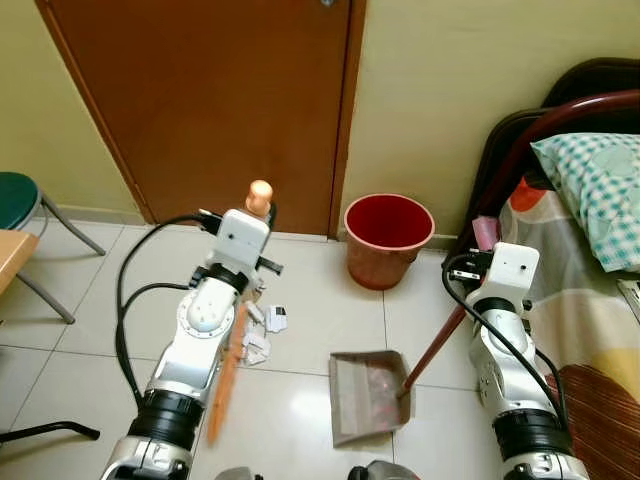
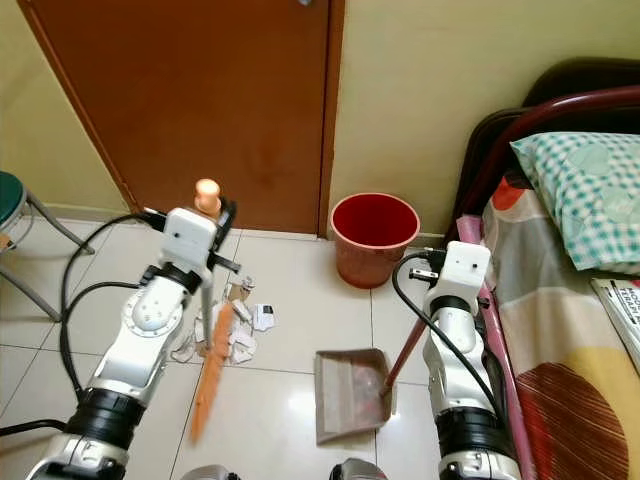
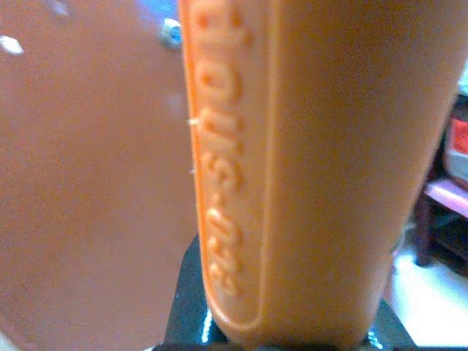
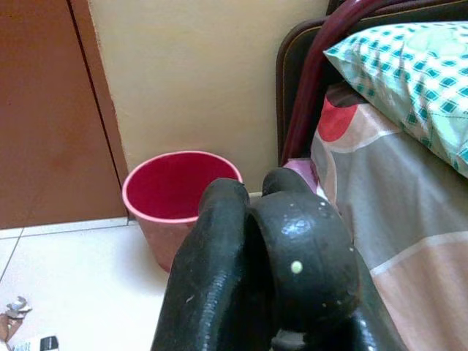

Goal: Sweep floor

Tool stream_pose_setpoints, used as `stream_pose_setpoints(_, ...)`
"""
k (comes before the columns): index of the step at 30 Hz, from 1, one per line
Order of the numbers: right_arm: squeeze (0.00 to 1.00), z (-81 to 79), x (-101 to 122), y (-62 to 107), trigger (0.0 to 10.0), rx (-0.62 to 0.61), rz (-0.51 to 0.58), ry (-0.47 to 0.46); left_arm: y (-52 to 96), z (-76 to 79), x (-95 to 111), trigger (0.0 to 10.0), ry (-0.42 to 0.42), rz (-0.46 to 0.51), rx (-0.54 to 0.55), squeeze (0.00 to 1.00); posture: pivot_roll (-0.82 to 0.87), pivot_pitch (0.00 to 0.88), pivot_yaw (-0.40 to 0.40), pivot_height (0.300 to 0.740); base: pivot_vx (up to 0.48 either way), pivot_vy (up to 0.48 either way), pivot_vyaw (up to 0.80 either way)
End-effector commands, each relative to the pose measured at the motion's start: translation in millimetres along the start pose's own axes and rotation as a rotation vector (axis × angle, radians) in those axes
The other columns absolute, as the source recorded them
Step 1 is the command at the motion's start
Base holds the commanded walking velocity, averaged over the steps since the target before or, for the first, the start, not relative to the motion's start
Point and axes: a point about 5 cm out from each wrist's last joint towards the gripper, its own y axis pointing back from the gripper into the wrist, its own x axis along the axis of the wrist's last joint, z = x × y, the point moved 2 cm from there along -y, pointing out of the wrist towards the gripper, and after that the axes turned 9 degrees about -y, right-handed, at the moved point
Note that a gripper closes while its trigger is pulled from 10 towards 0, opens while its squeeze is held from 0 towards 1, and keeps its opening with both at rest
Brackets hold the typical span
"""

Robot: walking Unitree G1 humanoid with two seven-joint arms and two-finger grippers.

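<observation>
Two tools are held: a broom point(image 1: 228, 372) clenched in the left gripper point(image 1: 243, 222), a dustpan point(image 1: 367, 394) handle in the right gripper point(image 1: 500, 268). Scraps point(image 1: 262, 330) lie at the pan's ten o'clock; a hard stroke could scatter them past it.

Left claw point(image 2: 205, 215) gripping orange broom point(image 2: 208, 375) over paper scraps point(image 2: 240, 335), dustpan point(image 2: 350, 393) beside, red bucket point(image 2: 373, 238) by door point(image 2: 200, 100)

An orange broom point(image 2: 212, 365) stands tilted over scattered paper scraps point(image 2: 240, 320) on the white tiles, while a brown dustpan point(image 2: 350, 393) lies flat nearby, its long handle angled upward.
</observation>
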Motion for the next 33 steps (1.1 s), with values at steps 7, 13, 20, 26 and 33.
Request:
stream_pose_setpoints(7, 0.0, 1.2, 12.1, 0.1, 10.0, -0.004, 0.04, -0.007, -18.8, 19.3, -7.8, 10.0, -0.08, 0.001, -0.153, 0.0, -0.09, 0.108, -0.026, 0.74, 0.0, 0.0, 0.0)
stream_pose_setpoints(13, 0.0, 1.1, 14.7, -1.7, 10.0, -0.013, 0.047, -0.014, -21.5, 31.4, -20.3, 10.0, -0.081, -0.059, -0.214, 0.0, -0.09, 0.115, -0.02, 0.74, 0.0, 0.0, 0.0)
stream_pose_setpoints(20, 0.0, -3.1, 17.3, -6.1, 10.0, -0.011, 0.051, -0.023, -19.3, 62.9, -16.8, 10.0, -0.024, -0.029, -0.357, 0.0, -0.08, 0.116, -0.021, 0.74, 0.0, 0.0, 0.0)
stream_pose_setpoints(26, 0.0, -4.8, 16.1, -6.0, 10.0, -0.006, 0.048, -0.023, -14.8, 85.6, -12.1, 10.0, 0.017, -0.004, -0.466, 0.0, -0.08, 0.117, -0.019, 0.74, 0.0, 0.0, 0.0)
stream_pose_setpoints(33, 0.0, -2.5, 15.8, -6.6, 10.0, -0.016, 0.05, -0.011, -11.3, 96.3, -2.0, 10.0, 0.032, 0.055, -0.514, 0.0, -0.07, 0.119, -0.013, 0.74, 0.0, 0.0, 0.0)
